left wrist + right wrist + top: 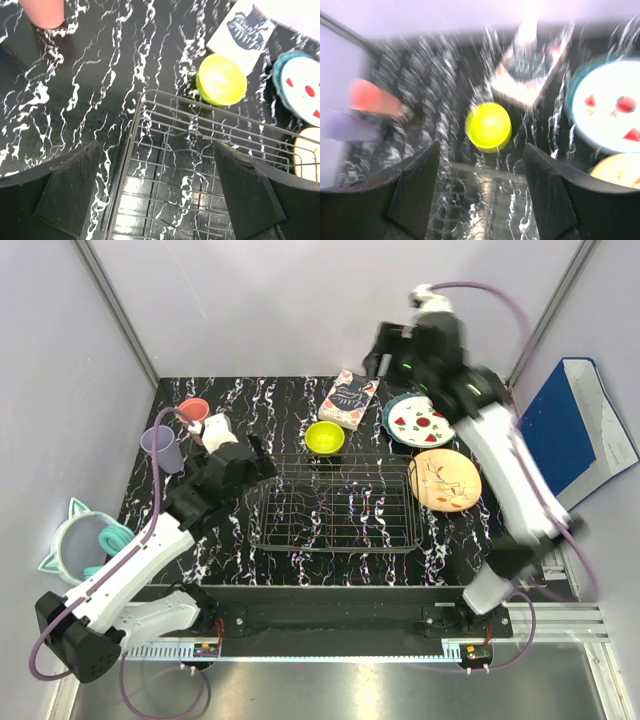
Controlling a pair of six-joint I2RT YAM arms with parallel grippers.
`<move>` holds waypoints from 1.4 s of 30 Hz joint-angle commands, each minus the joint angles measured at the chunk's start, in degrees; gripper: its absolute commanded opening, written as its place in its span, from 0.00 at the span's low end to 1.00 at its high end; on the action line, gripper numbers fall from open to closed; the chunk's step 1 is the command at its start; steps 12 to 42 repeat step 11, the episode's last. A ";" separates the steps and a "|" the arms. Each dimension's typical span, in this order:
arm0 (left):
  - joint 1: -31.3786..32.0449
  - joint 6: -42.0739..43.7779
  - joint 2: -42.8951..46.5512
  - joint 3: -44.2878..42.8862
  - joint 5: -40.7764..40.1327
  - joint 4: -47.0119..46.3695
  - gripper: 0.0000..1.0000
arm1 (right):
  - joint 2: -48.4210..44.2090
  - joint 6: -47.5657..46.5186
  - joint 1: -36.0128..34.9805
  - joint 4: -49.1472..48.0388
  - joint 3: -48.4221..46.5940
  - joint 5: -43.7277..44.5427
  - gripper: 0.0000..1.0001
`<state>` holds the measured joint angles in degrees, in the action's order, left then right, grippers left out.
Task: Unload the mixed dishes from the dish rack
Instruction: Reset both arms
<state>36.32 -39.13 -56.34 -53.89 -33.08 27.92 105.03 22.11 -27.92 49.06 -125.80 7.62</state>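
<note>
Blur smears right wrist view; left end effector (156,167), right end effector (481,157) spread empty; peach plate (311,142) cropped.

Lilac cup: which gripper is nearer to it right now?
Left. The left gripper hovers at the dish rack's far left corner, just right of the lilac cup; the right gripper is far off toward the back right, beyond the rack.
</note>
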 commanded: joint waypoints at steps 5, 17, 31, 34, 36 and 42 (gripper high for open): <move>-0.11 -4.81 -5.63 -4.91 6.09 10.05 0.99 | -35.21 -3.56 -4.77 -18.65 41.04 12.68 0.82; -0.10 -3.67 -3.70 -6.05 6.36 9.52 0.99 | -46.57 -2.33 -5.04 -19.70 55.21 14.00 0.84; -0.10 -3.67 -3.70 -6.05 6.36 9.52 0.99 | -46.57 -2.33 -5.04 -19.70 55.21 14.00 0.84; -0.10 -3.67 -3.70 -6.05 6.36 9.52 0.99 | -46.57 -2.33 -5.04 -19.70 55.21 14.00 0.84; -0.10 -3.67 -3.70 -6.05 6.36 9.52 0.99 | -46.57 -2.33 -5.04 -19.70 55.21 14.00 0.84; -0.10 -3.67 -3.70 -6.05 6.36 9.52 0.99 | -46.57 -2.33 -5.04 -19.70 55.21 14.00 0.84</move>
